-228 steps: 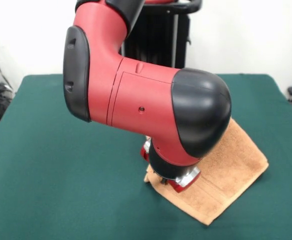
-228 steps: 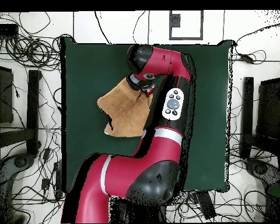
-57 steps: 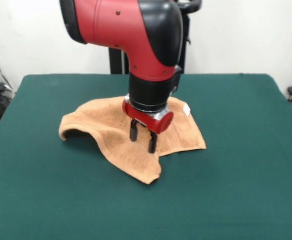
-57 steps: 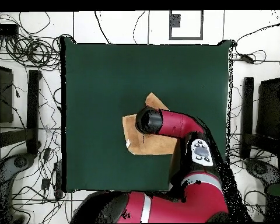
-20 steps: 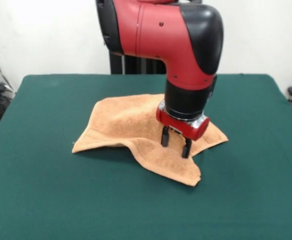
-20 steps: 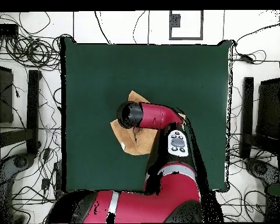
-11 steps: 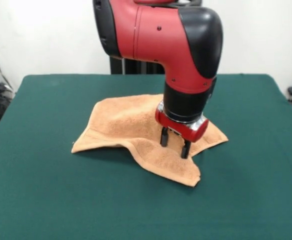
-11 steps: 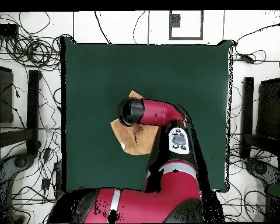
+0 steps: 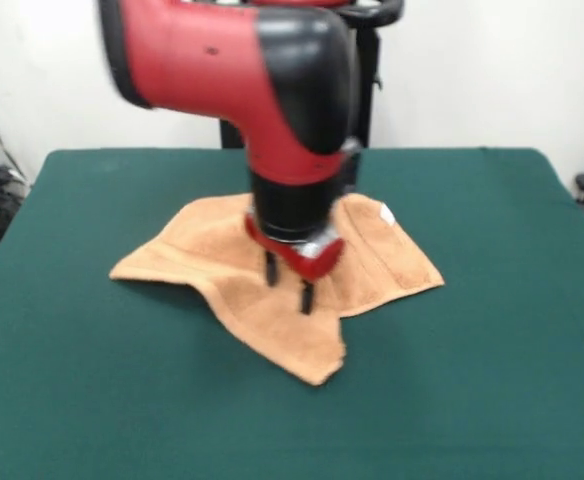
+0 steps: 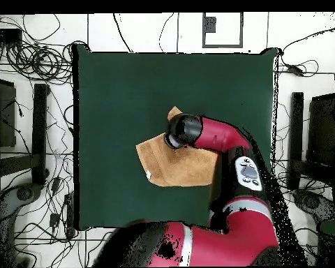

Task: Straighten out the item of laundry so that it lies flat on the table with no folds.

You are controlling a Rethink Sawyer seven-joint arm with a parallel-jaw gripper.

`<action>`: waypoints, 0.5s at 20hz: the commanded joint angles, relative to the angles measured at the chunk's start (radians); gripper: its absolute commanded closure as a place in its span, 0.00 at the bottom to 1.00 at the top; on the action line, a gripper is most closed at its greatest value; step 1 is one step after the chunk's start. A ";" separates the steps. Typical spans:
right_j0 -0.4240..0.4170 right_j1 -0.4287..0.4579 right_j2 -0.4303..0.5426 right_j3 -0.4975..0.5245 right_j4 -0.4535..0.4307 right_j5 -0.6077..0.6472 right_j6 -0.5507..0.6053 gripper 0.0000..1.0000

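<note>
- Front view: the small orange-tan terry-cloth towel (image 9: 272, 265) lies near the middle of the large dark green felt-covered table (image 9: 92, 400), not yet flat; a raised ridge runs from under the robot toward the near corner, and the left flap dips away from it.
- The small white tag (image 9: 385, 214) sits at the towel's far right corner.
- The red and black robot arm (image 9: 242, 90) comes down over the towel's centre. Its black-fingered gripper (image 9: 288, 284) points straight down with the fingers spread apart, a clear gap between them, and the tips at or just above the cloth on the ridge. Whether they touch it, I cannot tell. My judgement is that the gripper has just opened and is moving quickly over the cloth.
- Overhead view: the towel (image 10: 181, 167) lies on the half of the table (image 10: 114, 91) nearer the robot's base, one corner poking out beyond the wrist.
- The arm (image 10: 216, 136) covers the gripper here, so its fingers are hidden.
</note>
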 commanded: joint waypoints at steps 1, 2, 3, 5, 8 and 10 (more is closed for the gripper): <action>-0.091 -0.037 0.089 -0.040 -0.043 0.179 -0.172 0.00; -0.101 -0.043 0.091 -0.041 -0.049 0.186 -0.179 0.00; -0.110 -0.046 0.095 -0.046 -0.052 0.196 -0.184 0.00; -0.130 -0.051 0.107 -0.051 -0.057 0.210 -0.194 0.00; -0.145 -0.053 0.122 -0.051 -0.073 0.213 -0.193 0.00; -0.147 -0.052 0.128 -0.039 -0.082 0.196 -0.182 0.00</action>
